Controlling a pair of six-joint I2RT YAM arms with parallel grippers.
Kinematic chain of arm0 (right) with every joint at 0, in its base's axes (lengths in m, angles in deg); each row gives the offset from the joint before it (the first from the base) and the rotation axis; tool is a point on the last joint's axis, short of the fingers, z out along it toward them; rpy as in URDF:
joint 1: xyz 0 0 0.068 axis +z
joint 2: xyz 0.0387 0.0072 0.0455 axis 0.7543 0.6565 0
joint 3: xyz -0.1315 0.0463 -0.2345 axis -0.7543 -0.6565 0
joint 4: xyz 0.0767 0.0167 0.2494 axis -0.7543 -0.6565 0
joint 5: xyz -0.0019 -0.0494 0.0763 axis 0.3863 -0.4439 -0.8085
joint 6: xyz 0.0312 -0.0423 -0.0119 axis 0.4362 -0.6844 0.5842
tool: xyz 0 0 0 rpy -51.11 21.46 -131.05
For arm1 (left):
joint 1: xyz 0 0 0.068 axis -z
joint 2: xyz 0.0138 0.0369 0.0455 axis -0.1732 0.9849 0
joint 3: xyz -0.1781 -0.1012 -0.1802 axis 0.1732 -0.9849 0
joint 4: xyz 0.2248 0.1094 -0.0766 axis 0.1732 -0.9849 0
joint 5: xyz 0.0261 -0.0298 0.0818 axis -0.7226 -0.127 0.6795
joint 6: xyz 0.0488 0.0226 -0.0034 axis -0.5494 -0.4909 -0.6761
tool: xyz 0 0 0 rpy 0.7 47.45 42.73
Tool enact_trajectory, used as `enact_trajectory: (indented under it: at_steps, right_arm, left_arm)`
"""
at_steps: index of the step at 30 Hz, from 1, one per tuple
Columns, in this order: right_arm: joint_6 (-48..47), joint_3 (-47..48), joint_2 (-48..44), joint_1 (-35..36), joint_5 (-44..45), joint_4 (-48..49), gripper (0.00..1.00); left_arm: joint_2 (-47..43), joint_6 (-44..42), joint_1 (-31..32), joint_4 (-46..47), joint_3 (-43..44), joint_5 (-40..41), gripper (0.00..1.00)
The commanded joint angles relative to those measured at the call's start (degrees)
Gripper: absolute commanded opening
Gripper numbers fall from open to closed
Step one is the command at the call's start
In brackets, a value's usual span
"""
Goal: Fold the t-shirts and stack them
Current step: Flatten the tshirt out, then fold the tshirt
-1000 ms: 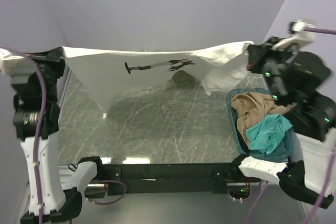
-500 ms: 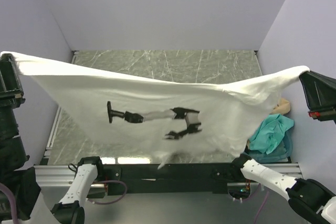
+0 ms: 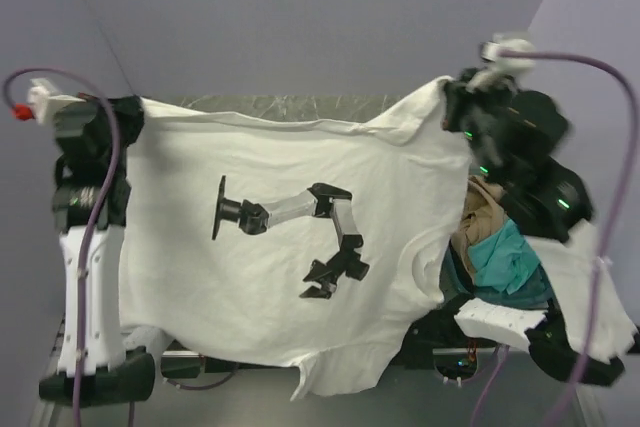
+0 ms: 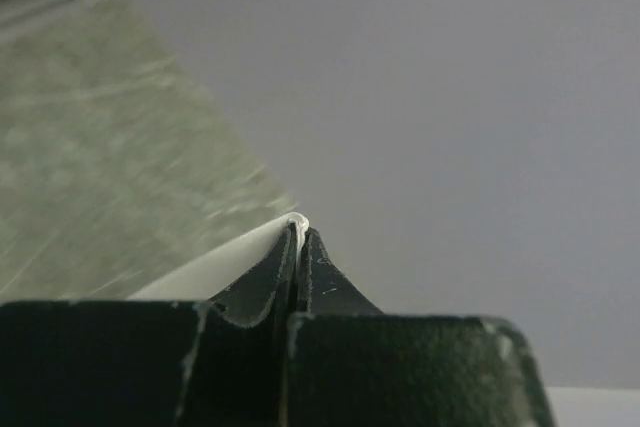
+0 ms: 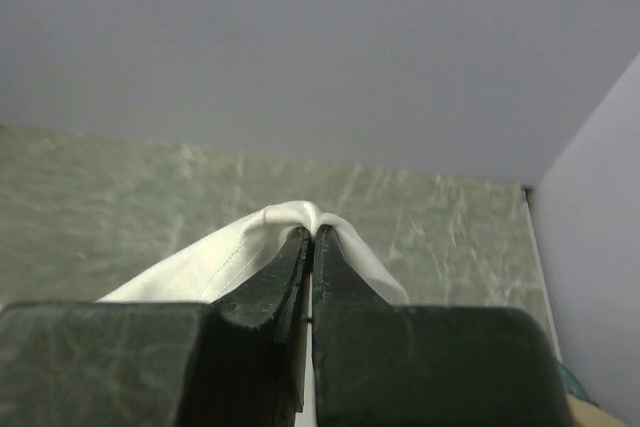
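The large white t-shirt (image 3: pixel 250 277) with a black print (image 3: pixel 290 227) hangs spread between my two grippers, covering most of the table. My left gripper (image 3: pixel 135 112) is shut on its upper left corner; the pinched cloth edge shows in the left wrist view (image 4: pixel 297 219). My right gripper (image 3: pixel 450 97) is shut on its upper right corner, with white cloth (image 5: pixel 300 217) folded over the fingertips. The tan t-shirt (image 3: pixel 480 222) and the teal t-shirt (image 3: pixel 510 262) lie crumpled at the right, partly hidden by the white shirt.
The grey marble table (image 3: pixel 290 104) shows only as a strip at the back. The basket under the tan and teal shirts is mostly hidden. Purple walls stand close on three sides. Cables (image 3: pixel 590 127) loop over both arms.
Both grippers have moved closer together and lowered the white shirt. The shirt now drapes flatter with the print facing up.
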Motion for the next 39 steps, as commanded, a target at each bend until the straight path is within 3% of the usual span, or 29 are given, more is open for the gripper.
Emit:
enact_trajectory:
  at_steps: [1,4,6,12,13,15,18,24,39]
  right_arm:
    - [1.05,-6.52,9.86,-3.86,2.51,8.12,0.00]
    - [5.79,-8.83,20.04,-8.87,-4.17,10.77,0.00]
    - [7.48,-7.96,26.13,-10.89,-7.16,10.69,0.00]
    - [8.89,6.17,51.61,-12.48,-10.25,7.28,0.00]
    - [9.24,12.29,57.48,-12.92,-9.81,4.92,0.00]
    - [9.77,20.47,64.35,-13.36,-8.14,2.71,0.00]
    - [9.33,24.56,68.33,-14.06,-7.95,1.55,0.00]
    - [10.73,18.18,64.85,-14.95,-10.42,3.13,0.00]
    - [21.54,-17.24,38.05,-14.24,-16.13,6.83,0.00]
  left_arm:
    - [6.78,0.85,0.00,7.49,-10.28,0.49,0.01]
    - [13.02,-0.11,-0.09,16.01,-15.50,-0.82,0.01]
    - [22.15,-1.42,-0.08,17.46,-16.48,-0.75,0.01]
    - [51.51,-6.08,-0.17,12.45,0.19,-4.60,0.01]
    - [56.85,-6.26,-0.09,12.19,4.48,-5.48,0.01]
    - [61.54,-6.70,-0.17,10.70,8.72,-5.84,0.01]
    - [67.62,-6.97,-0.09,9.03,15.06,-5.93,0.01]
    - [69.65,-7.58,-0.17,8.24,17.80,-6.11,0.01]
    - [52.25,-8.81,-0.17,13.06,-5.12,-5.84,0.01]
